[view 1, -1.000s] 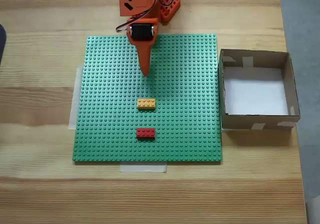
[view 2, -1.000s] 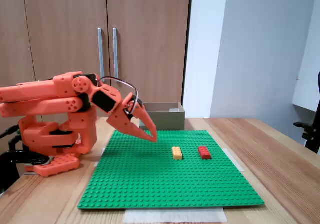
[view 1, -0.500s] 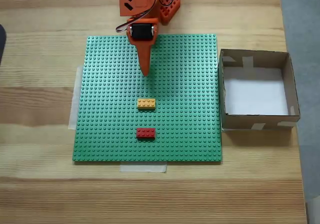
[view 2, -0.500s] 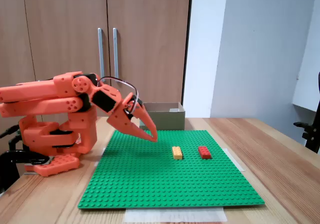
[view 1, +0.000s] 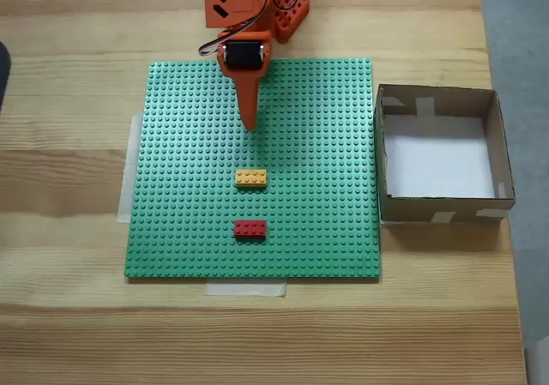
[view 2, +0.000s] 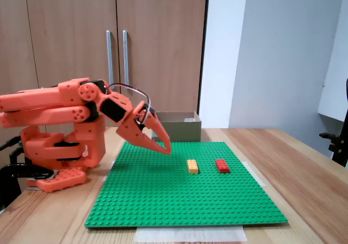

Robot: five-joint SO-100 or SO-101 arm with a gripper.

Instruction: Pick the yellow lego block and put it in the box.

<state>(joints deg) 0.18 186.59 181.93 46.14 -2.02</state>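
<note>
The yellow lego block (view 1: 250,177) lies flat on the green baseplate (view 1: 326,153), near its middle; the side-on fixed view shows the block (view 2: 192,166) left of the red brick. My orange gripper (view 1: 250,124) hangs above the plate, fingers together and shut, holding nothing, its tip pointing toward the block and well short of it. From the side the gripper (view 2: 166,149) slants down just above the studs. The box (view 1: 502,158), brown cardboard with a white floor, stands off the plate's right edge and holds nothing; its wall (view 2: 182,130) shows behind the arm.
A red brick (view 1: 250,228) sits on the plate just beyond the yellow one, seen again from the side (view 2: 222,166). The arm's orange base (view 2: 60,146) stands at the plate's far edge. Tape strips hold the plate to the wooden table (view 1: 69,179). Cupboard doors stand behind.
</note>
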